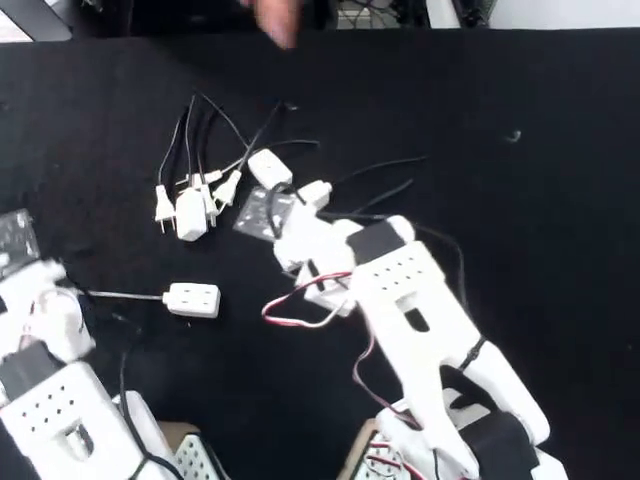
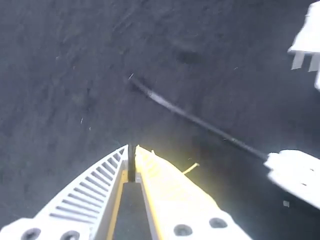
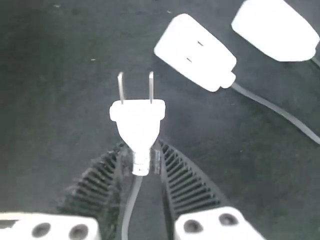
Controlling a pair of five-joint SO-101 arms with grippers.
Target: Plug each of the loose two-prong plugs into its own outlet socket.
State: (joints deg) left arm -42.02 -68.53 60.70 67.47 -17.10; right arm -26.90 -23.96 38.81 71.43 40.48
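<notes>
Above the counter (image 3: pixel 50 50), the right claw (image 3: pixel 142 151) grips the plug (image 3: pixel 137 120) at its neck, probably a light, stiff body on limp cord (image 3: pixel 131 200), prongs facing the socket (image 3: pixel 195 52); left claw (image 2: pixel 131 150) narrow.

Outlet socket (image 2: pixel 296 172) and pronged plug (image 2: pixel 306 42), each partly beyond the left wrist view's edge.

held plug (image 3: pixel 137 117): white, prongs free, neck pinched in right gripper (image 3: pixel 141 156)
near socket (image 3: pixel 195 52): white, slots up, just past the prongs
lone socket (image 1: pixel 192 299): white, well apart
loose plugs (image 1: pixel 190 205): white bunch
</notes>
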